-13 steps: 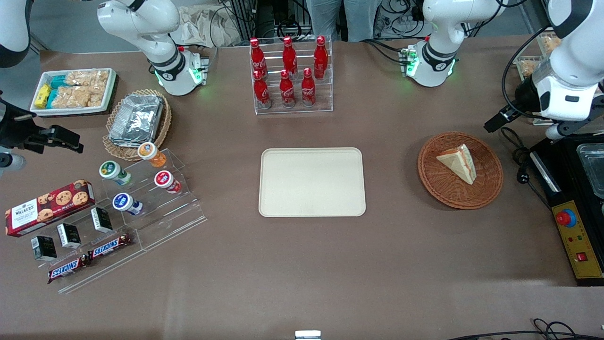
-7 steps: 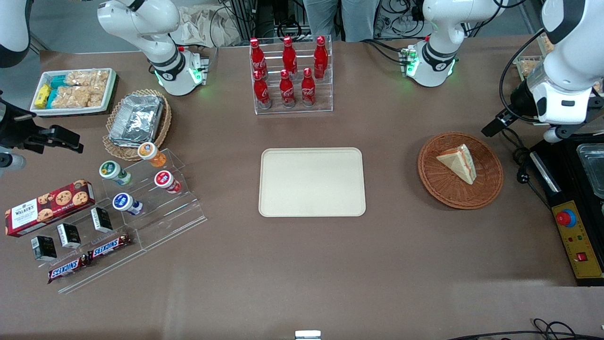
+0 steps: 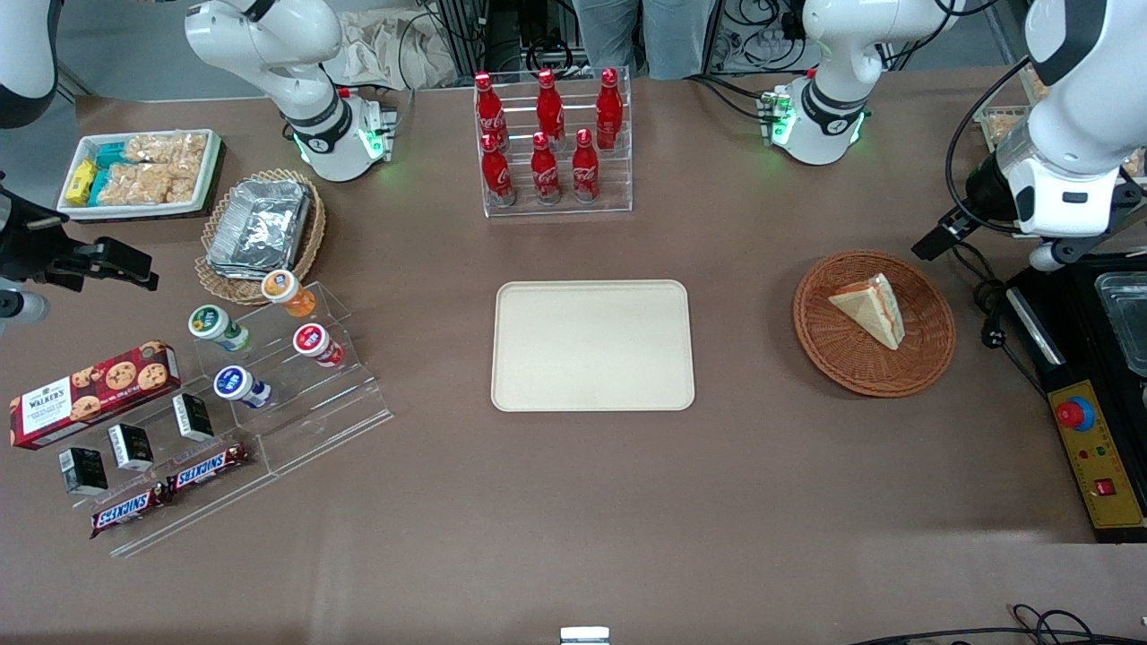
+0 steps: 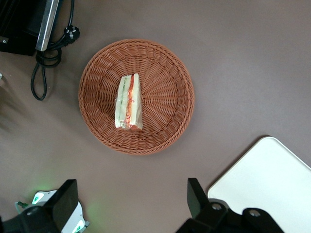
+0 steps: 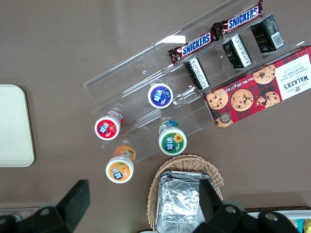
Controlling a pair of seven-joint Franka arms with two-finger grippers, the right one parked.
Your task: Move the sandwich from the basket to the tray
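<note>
Front view — shows the tray (image 3: 592, 346) flat in the middle of the frame, nothing on it. Shows the basket (image 3: 927, 358) toward the working arm's end of the table, well apart from the tray, at about the same height in the frame. Holds the sandwich (image 3: 871, 309), a pale wedge lying inside the basket with its striped cut edge turned toward the working arm's end. Catches the left arm (image 3: 1066, 179) at the upper edge of the frame, raised above the table just beside the basket and touching neither it nor the sandwich. Shows a rack of red bottles (image 3: 548, 148) above the tray in the frame, farther from the camera.

Left wrist view — looks straight down on the basket and the sandwich in its middle, red and green filling stripes facing up. Shows the gripper (image 4: 131, 206) high over the brown table, fingers (image 4: 197, 199) spread wide and grasping nothing, well clear of the basket. Takes in one rounded corner of the tray near the gripper.

Right wrist view — shows a corner of the tray at the frame's edge, plus gum bottles (image 5: 165, 141) on clear steps.
</note>
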